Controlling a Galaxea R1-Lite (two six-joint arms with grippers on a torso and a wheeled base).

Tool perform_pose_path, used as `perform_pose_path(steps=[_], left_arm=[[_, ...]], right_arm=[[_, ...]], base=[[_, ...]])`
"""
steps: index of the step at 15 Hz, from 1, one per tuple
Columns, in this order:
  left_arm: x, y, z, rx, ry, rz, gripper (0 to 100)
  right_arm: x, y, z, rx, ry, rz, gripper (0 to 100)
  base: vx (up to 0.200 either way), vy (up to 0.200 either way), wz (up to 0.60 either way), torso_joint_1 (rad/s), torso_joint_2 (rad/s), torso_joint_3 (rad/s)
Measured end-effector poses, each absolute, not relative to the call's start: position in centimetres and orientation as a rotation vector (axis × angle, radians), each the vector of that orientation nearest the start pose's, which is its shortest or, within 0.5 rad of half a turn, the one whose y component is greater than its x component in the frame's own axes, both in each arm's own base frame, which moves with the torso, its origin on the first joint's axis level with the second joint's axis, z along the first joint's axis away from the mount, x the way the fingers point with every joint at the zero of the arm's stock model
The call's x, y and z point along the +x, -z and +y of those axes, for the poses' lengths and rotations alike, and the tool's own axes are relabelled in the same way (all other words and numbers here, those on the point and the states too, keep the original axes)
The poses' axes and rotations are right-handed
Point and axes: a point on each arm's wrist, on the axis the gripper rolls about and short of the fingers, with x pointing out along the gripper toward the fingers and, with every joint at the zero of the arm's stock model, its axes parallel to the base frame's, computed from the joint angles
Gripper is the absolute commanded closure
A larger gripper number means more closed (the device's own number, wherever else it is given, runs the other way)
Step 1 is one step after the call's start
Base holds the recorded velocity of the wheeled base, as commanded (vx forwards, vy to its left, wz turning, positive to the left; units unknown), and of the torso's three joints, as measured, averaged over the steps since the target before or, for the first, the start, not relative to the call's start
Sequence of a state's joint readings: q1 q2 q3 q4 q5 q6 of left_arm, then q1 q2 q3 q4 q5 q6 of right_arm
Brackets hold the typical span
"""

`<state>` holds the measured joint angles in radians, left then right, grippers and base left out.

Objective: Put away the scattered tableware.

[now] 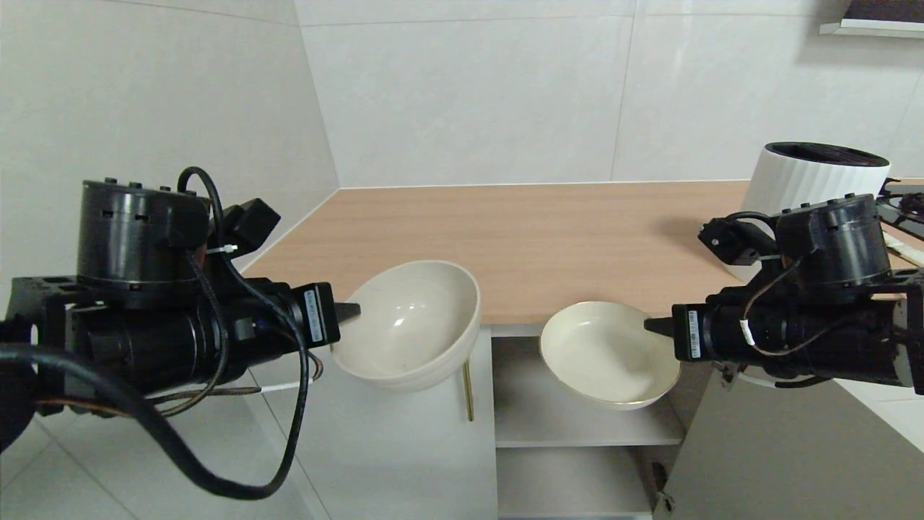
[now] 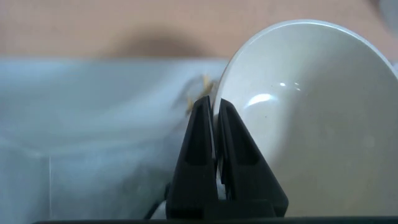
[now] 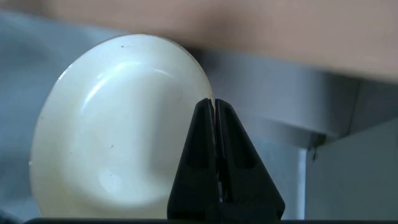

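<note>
Cream bowl [image 1: 415,325] in left gripper [image 1: 354,311], plate [image 1: 603,354] in right gripper [image 1: 651,326]

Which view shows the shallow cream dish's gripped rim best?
Right wrist view: the right claw pinches the shallow cream dish at its rim. The head view shows the whole dish, tilted, before the open cabinet.

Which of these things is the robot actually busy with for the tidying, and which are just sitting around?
Part of the job: deep bowl, clamped at its rim in the left pincer; shallow dish, clamped at its rim in the right pincer; open cupboard shelves, probably where they go.
Just lying about: white ribbed container on the wooden counter.
</note>
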<state>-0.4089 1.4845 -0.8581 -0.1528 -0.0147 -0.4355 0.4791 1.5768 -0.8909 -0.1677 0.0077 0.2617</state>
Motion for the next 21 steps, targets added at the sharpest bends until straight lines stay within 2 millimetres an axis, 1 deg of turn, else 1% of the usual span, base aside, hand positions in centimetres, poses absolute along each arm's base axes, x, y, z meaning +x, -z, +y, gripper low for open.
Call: perform_pose_path(steps=[3,4,6,10,16,21], left_arm=[[22.0,-19.7,-10.1,-0.316,0.328,0.601,100],[21.9,-19.5,-10.1,-0.315,0.332,0.608,100],[21.9,-19.4,-10.2,-0.312,0.332,0.614,100],[21.9,-19.3,-10.2,-0.309,0.334,0.617,100],[22.1,-19.1,-10.3,-0.306,0.332,0.627,100],[22.5,-18.4,-10.5,-0.299,0.326,0.651,100]], right_arm=[[23.9,-19.0,11.8,0.13,-0.39,0.59,100],[23.9,-18.9,11.8,0.13,-0.389,0.594,100],[24.0,-18.7,11.8,0.128,-0.385,0.599,100],[24.1,-18.3,11.7,0.12,-0.38,0.604,100],[24.7,-17.5,11.9,0.115,-0.37,0.611,100],[25.1,-16.9,12.0,0.11,-0.365,0.632,100]], base=[[0.0,0.0,0.0,0.0,0.0,0.0],[-0.2,0.0,0.0,-0.002,0.0,0.002],[-0.2,0.0,0.0,0.01,0.0,0.002],[0.0,0.0,0.0,0.0,0.0,0.0],[0.0,0.0,0.0,0.0,0.0,0.0],[0.0,0.0,0.0,-0.139,0.35,0.204]])
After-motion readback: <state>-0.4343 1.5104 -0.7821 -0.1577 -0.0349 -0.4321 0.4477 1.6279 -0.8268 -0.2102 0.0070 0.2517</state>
